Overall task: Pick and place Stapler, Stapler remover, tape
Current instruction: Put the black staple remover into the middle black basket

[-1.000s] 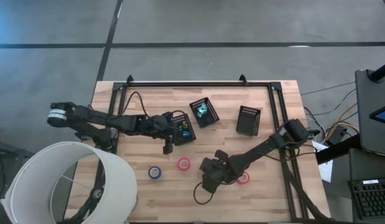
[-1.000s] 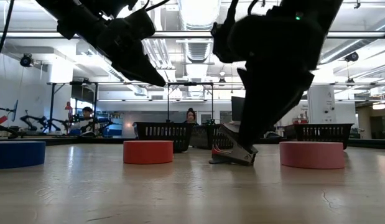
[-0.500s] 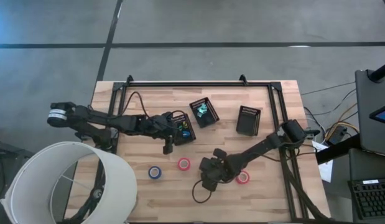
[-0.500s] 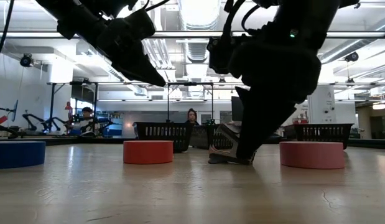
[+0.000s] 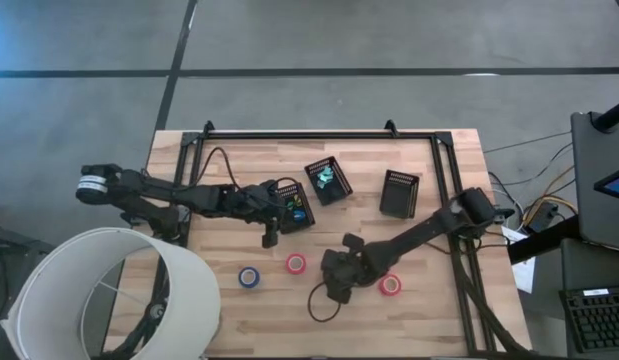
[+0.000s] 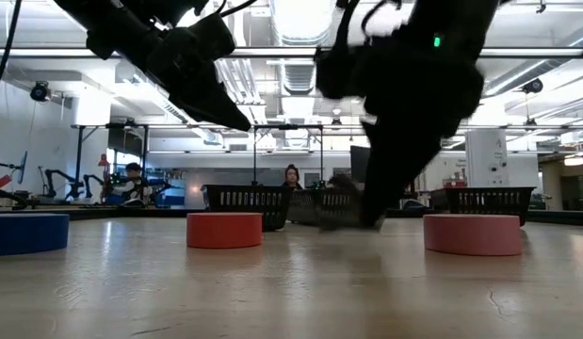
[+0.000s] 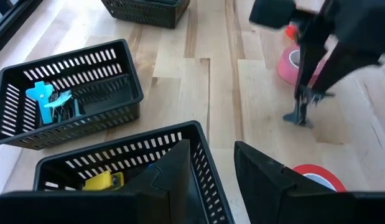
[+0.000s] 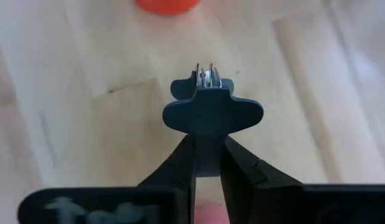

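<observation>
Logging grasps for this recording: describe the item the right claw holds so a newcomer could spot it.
On the wooden table, near its middle, the right claw pinches a dark staple remover. It sits between the red tape and pink tape; unlike those rings, it has metal prongs.

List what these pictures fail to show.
Right wrist view: beyond the staple remover in the right hand, a red shape is cut by the edge.
Low view: blur smears the staple remover.
High view: the arm hides the grip.
Left wrist view: the left hand half covers a red tape roll.
</observation>
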Controlling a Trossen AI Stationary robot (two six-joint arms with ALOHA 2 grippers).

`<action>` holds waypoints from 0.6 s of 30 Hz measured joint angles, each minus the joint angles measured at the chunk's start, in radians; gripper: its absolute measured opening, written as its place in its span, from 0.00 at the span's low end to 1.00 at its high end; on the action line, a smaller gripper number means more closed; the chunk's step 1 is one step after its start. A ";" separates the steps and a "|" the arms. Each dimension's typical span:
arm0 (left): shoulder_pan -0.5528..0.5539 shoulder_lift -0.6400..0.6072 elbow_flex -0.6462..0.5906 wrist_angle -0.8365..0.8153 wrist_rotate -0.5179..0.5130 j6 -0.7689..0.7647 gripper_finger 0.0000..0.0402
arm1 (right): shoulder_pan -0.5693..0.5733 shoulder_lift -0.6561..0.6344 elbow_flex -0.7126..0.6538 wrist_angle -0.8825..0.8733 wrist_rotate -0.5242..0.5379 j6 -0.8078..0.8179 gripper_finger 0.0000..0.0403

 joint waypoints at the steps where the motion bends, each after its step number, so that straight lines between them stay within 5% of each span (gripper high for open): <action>1: 0.000 0.000 0.000 0.001 0.000 0.000 0.32 | -0.002 -0.017 0.004 -0.017 0.004 -0.008 0.10; 11: 0.000 0.000 0.000 0.012 -0.001 -0.006 0.32 | -0.121 -0.191 0.010 -0.199 0.342 -0.036 0.12; 18: -0.001 0.000 0.000 0.018 -0.001 -0.015 0.32 | -0.307 -0.195 0.008 -0.141 0.370 -0.161 0.13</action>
